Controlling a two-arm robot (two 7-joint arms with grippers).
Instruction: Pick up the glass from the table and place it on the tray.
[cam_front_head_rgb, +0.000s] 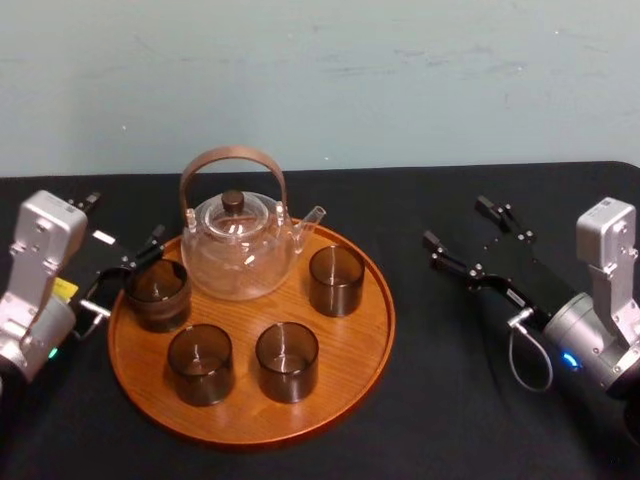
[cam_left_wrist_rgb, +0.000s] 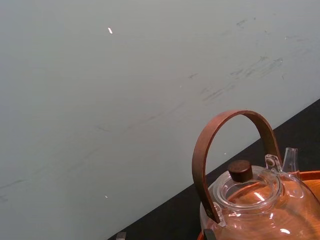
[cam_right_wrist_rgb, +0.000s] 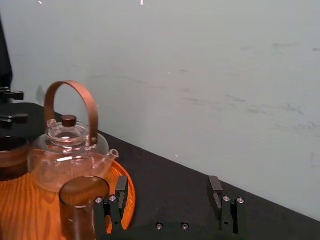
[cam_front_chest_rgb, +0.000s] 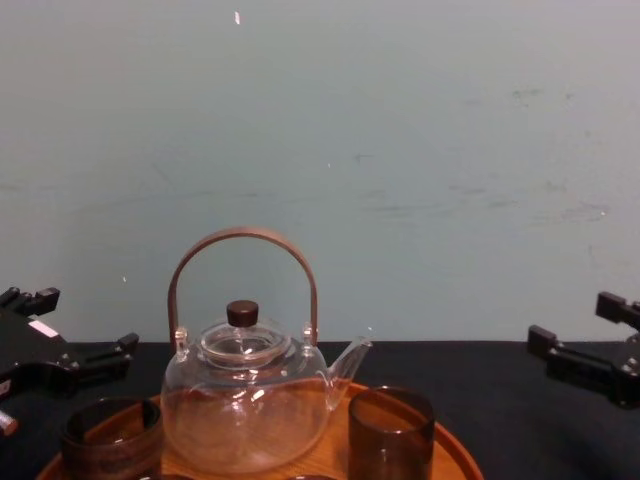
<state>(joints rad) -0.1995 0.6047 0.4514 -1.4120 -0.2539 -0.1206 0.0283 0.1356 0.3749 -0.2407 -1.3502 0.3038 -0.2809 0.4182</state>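
2 dark smoked-glass tumblers (cam_front_head_rgb: 287, 362) stand at the near side of the large round orange-brown wooden tray (cam_front_head_rgb: 345, 372). Farther in, the task's dark cylindrical glass (cam_front_head_rgb: 157, 293) stands upright just inside the tray's left rim, beside the left gripper (cam_front_head_rgb: 128, 272). Its fingers are spread; contact cannot be confirmed. The right gripper (cam_front_head_rgb: 457, 222) hovers spread, well right of the tray. Behind stands the clear glass teapot with a brown hoop handle (cam_front_head_rgb: 238, 245).

Judged step: glass placed, release in hand. Next move: withdraw the right gripper without tipping the glass.
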